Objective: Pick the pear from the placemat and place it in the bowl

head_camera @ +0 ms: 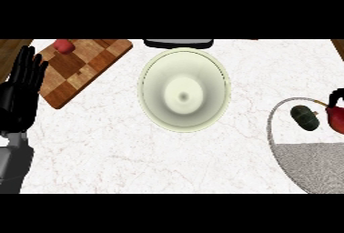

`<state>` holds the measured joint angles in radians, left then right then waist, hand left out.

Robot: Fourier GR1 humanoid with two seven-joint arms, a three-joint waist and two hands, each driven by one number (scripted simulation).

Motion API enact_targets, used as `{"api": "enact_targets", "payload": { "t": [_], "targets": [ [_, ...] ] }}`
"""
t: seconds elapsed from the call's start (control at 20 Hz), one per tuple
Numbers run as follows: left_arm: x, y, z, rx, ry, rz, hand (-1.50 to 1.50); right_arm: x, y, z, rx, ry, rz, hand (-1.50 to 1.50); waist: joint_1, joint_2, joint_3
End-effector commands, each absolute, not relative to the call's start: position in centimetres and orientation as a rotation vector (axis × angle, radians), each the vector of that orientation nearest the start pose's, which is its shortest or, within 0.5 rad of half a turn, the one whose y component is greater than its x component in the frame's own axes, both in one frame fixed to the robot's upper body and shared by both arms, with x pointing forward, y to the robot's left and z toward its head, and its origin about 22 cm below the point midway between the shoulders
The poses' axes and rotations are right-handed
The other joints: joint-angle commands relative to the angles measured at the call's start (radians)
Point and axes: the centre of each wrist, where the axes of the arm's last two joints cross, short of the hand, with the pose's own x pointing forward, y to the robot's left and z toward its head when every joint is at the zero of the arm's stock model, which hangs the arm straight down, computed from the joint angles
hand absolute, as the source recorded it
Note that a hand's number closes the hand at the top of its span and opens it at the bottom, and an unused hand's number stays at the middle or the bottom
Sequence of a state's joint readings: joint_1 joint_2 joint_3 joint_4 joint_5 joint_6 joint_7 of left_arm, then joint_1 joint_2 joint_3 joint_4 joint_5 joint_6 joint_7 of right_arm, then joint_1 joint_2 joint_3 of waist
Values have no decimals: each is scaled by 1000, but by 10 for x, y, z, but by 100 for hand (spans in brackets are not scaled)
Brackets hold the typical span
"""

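A dark green oval fruit, the pear (305,117), lies on the far part of a grey round placemat (312,164) at the right. The wide cream bowl (184,90) stands in the middle of the counter with nothing in it, well left of the pear. My left hand (19,93) rests open at the left edge, fingers up, far from both. My right hand shows nowhere.
A checkered wooden cutting board (84,68) lies at the back left with a small red item (63,45) on it. A red rounded object with a black top (336,113) is cut off by the right edge, beside the pear. A dark object (179,43) sits behind the bowl.
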<state>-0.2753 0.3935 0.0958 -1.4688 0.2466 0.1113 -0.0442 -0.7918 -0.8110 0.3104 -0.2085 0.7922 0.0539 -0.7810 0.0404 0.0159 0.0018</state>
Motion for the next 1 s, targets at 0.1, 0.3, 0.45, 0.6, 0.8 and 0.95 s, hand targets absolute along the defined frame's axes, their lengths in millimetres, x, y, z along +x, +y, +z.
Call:
{"api": "enact_targets", "payload": {
  "t": [0.1, 0.3, 0.45, 0.6, 0.8, 0.95],
  "targets": [
    [302, 317, 87, 206, -1796, -2, 0, 362, -475, 91, -871, -1128, 1413, 150, -5, -3, 1],
    [294, 326, 86, 215, -1808, 11, 0, 358, -499, 133, -1032, -1225, 1313, 150, -2, -5, 1],
    [304, 341, 77, 218, -1785, 27, 0, 370, -499, 186, -1005, -1327, 1285, 150, -16, -6, -1],
    [302, 322, 85, 247, -1783, 11, 0, 375, -495, 208, -845, -1503, 1272, 150, -29, -15, -1],
    [305, 327, 79, 259, -1787, 41, 0, 388, -475, 241, -832, -1657, 1281, 150, -50, -20, -3],
    [297, 332, 92, 237, -1775, 41, 0, 394, -464, 262, -720, -1765, 1190, 150, -50, -28, -3]
  ]
}}
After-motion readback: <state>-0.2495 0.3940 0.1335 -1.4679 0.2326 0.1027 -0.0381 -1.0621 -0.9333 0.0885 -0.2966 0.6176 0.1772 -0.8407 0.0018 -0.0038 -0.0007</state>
